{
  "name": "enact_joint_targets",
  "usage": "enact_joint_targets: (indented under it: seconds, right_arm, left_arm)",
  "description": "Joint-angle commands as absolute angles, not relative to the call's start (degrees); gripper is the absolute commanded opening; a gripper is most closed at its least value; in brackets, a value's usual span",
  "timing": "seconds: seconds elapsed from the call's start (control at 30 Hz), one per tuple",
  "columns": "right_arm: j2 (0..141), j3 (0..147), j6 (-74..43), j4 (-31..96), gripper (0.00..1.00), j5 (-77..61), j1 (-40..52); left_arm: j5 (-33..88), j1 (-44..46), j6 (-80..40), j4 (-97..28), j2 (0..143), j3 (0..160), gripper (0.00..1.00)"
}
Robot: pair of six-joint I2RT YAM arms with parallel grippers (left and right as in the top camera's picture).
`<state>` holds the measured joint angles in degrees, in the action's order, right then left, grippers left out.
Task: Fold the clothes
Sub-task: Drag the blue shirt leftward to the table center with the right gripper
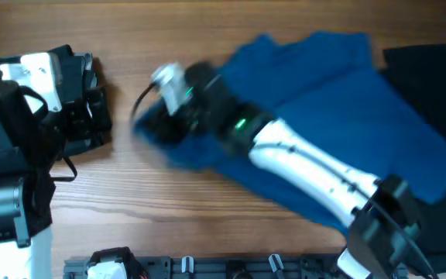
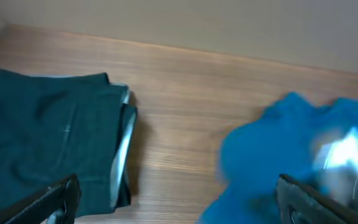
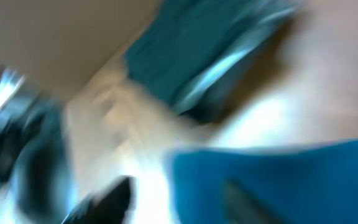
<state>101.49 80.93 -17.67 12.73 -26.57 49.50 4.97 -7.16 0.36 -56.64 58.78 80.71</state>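
Observation:
The blue shirt [image 1: 339, 108] lies spread over the right half of the table, its left end bunched under my right gripper [image 1: 153, 128]. In the very blurred right wrist view the right gripper [image 3: 173, 199] has its fingers apart, and the shirt's edge [image 3: 278, 180] covers the right finger. My left gripper [image 2: 179, 208] is open and empty, high over bare wood. It sits between a folded dark garment [image 2: 55, 137] on its left and the blue shirt [image 2: 272, 162] on its right.
A black garment [image 1: 428, 66] lies at the far right, partly under the blue shirt. The folded dark garment [image 1: 91, 116] sits at the left beneath the left arm. A black rail [image 1: 207, 267] runs along the front edge.

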Motion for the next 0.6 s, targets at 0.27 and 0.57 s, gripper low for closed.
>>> enact_joint_targets:
  seconds: [0.27, 0.57]
  right_arm:
    - [87.9, 81.4, -19.7, 29.3, 0.89, -18.6, 27.3]
    - [87.3, 81.4, -23.9, 40.1, 0.89, -18.5, 6.7]
  left_arm:
    - [26.5, -7.3, 1.2, -51.4, 66.2, 81.6, 1.00]
    - [33.0, 0.6, 0.8, -36.8, 96.5, 81.6, 0.86]
